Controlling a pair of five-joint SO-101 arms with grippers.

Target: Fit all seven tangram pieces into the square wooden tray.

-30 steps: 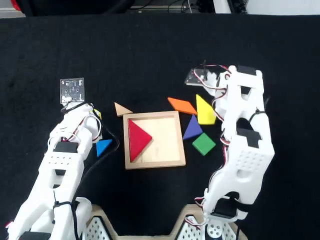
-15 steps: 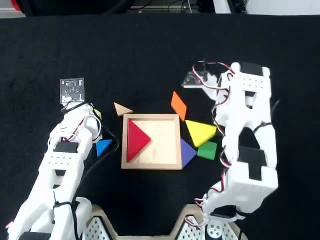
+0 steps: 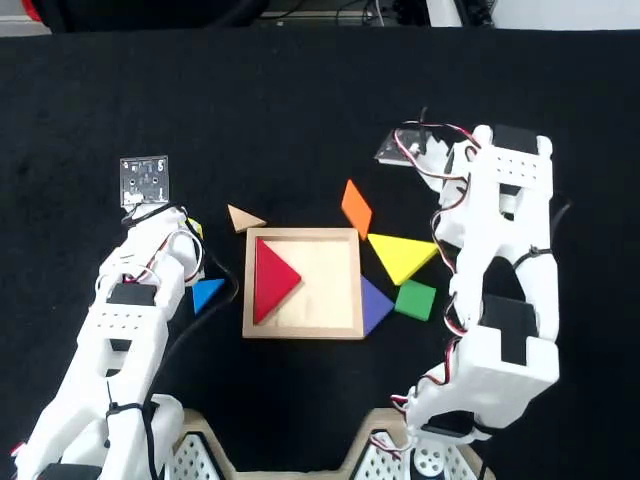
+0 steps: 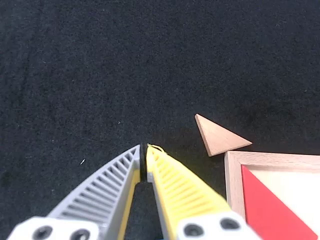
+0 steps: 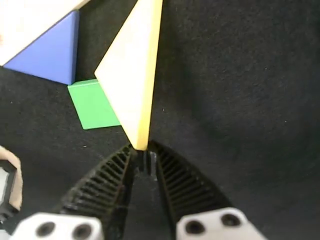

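Now, right gripper: black fingers drawn nearly together, pinching one corner of the yellow triangle, which is held tilted above the table.
Left gripper: fingers pressed together, holding nothing, low over bare table, near the tan triangle.
Tray: mid table between the arms; red triangle inside, against the wall on the left arm's side; the rest of the floor is bare wood.
Edges: purple triangle touches the tray's outer rim on the right arm's side; green square just beside it, close under the yellow triangle.
Others: orange parallelogram just off the tray's far corner on the right arm's side; tan triangle off the other far corner; blue triangle beside the left arm.
Open room: wide black table beyond the pieces.
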